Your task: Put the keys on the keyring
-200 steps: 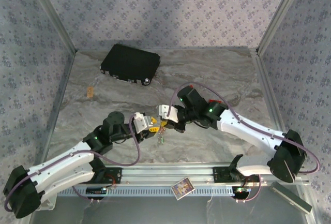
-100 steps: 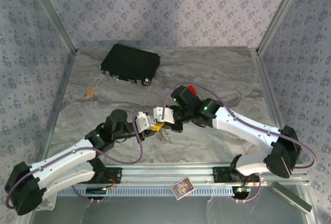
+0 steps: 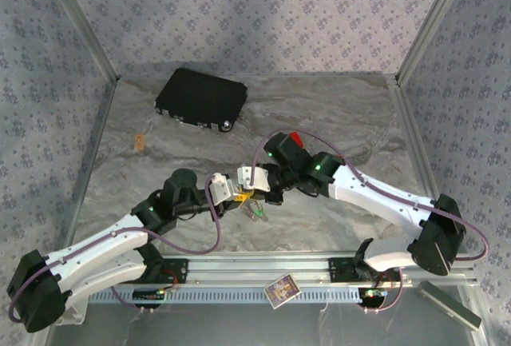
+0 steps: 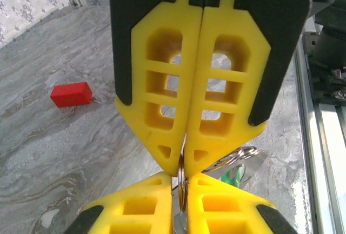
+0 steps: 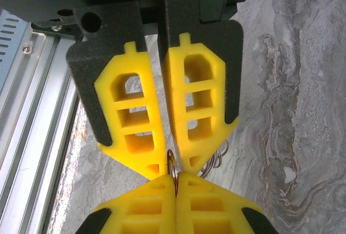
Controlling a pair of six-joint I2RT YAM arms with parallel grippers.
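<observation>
My two grippers meet tip to tip above the middle of the table. A thin metal keyring (image 4: 182, 189) stands edge-on between them. The left gripper (image 4: 185, 161) is closing on it from one side. The right gripper (image 5: 173, 168) is shut on the same keyring (image 5: 171, 158) from the other. More silvery rings (image 4: 244, 155) hang just behind the fingers, with a green key (image 4: 233, 177) dangling below them. From above, the left gripper (image 3: 236, 196) and right gripper (image 3: 250, 192) touch, and the green key (image 3: 255, 212) hangs under them.
A black case (image 3: 200, 99) lies at the back left. A red block (image 3: 295, 137) sits behind the right arm and lies on the marble (image 4: 71, 94). A small tan piece (image 3: 140, 142) is at the far left. The aluminium rail (image 3: 263, 268) runs along the near edge.
The left gripper has nearly closed onto the keyring. Both grippers have barely moved, and the green key still hangs under them.
</observation>
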